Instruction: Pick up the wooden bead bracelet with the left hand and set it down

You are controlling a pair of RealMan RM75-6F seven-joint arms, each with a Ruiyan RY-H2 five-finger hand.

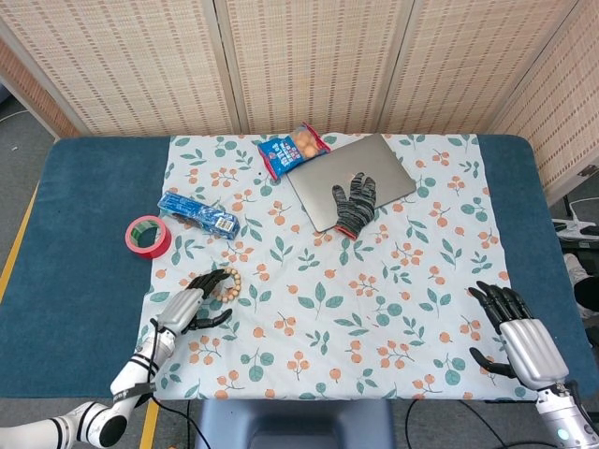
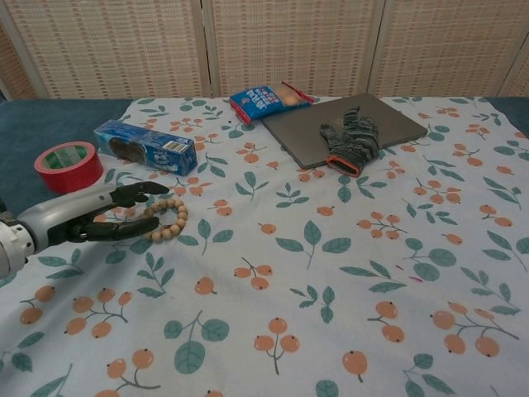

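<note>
The wooden bead bracelet (image 2: 166,221) lies flat as a ring on the floral cloth (image 2: 331,248) that covers the middle of the blue desk (image 1: 84,234), near the cloth's left edge. The left hand (image 2: 91,218) lies low beside it with its dark fingers (image 2: 136,193) stretched out and apart, holding nothing; the fingertips reach the near side of the bead ring, though whether they touch the beads cannot be told. In the head view the same left hand (image 1: 190,307) sits just below and left of the bracelet (image 1: 225,283).

The right hand (image 1: 518,332) hovers at the far right of the desk by the cloth's corner, fingers spread and empty, well apart from everything else.

Behind the bracelet, a roll of red tape (image 2: 69,165) sits on the bare blue surface, and a long blue packet (image 2: 145,146) lies next to it on the cloth. Further back, a blue snack bag (image 2: 269,101) touches the corner of a closed grey laptop (image 2: 331,126), and a dark knitted glove (image 2: 354,141) lies across the laptop's lid
</note>
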